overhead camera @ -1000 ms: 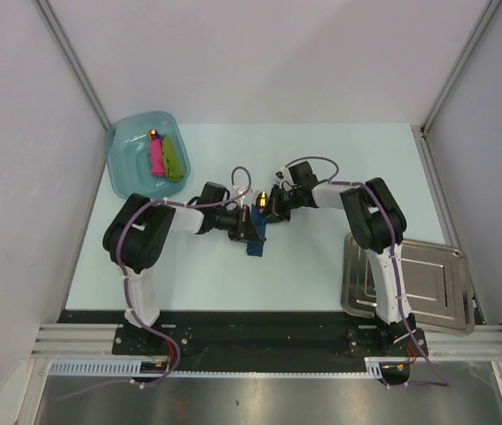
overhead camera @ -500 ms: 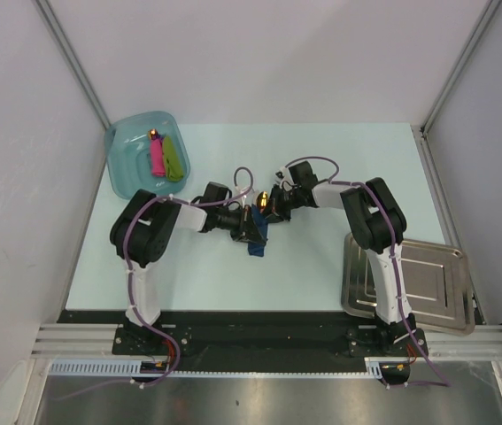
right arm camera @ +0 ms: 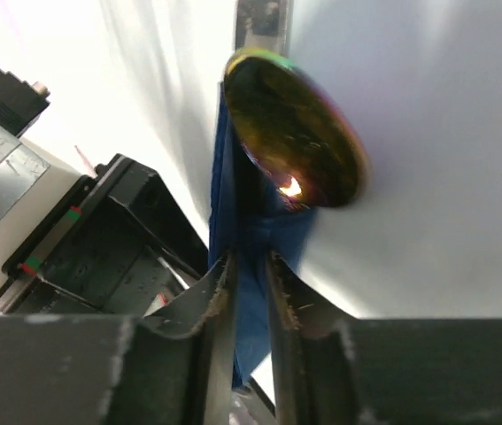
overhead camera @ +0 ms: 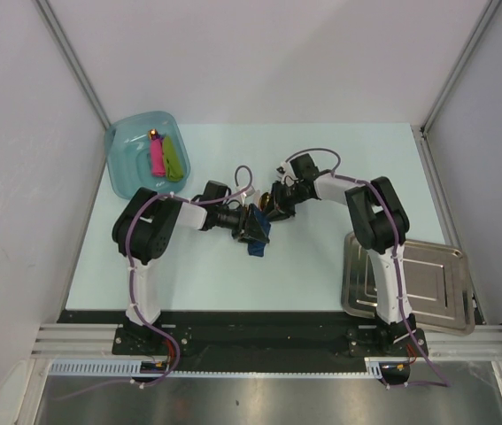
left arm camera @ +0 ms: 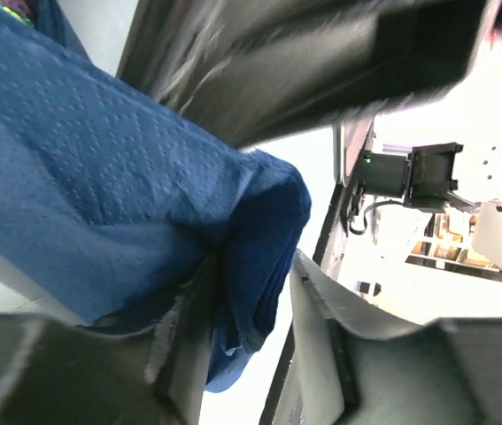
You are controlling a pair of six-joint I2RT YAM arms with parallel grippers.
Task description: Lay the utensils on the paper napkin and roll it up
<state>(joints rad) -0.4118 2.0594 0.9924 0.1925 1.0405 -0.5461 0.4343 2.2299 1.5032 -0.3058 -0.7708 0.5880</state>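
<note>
The paper napkin (overhead camera: 257,239) is a dark blue bundle in the middle of the table, between the two grippers. In the left wrist view the napkin (left arm camera: 100,177) lies against one finger (left arm camera: 184,328) of my left gripper (left arm camera: 252,266). The other finger stands off it with a bright gap, so the jaws are open. My right gripper (right arm camera: 249,261) has its jaws close together on a fold of the napkin (right arm camera: 255,292). A shiny gold utensil (right arm camera: 295,142) pokes out of the napkin just beyond them, and appears from above as a gold glint (overhead camera: 266,202).
A pale teal tub (overhead camera: 127,173) at the back left holds a pink rolled napkin and a lime-green rolled napkin. A steel tray (overhead camera: 428,283) lies at the front right, beside the right arm's base.
My left gripper's jaws have parted from the napkin. The right arm's wrist has shifted slightly back and right while staying at the napkin.
</note>
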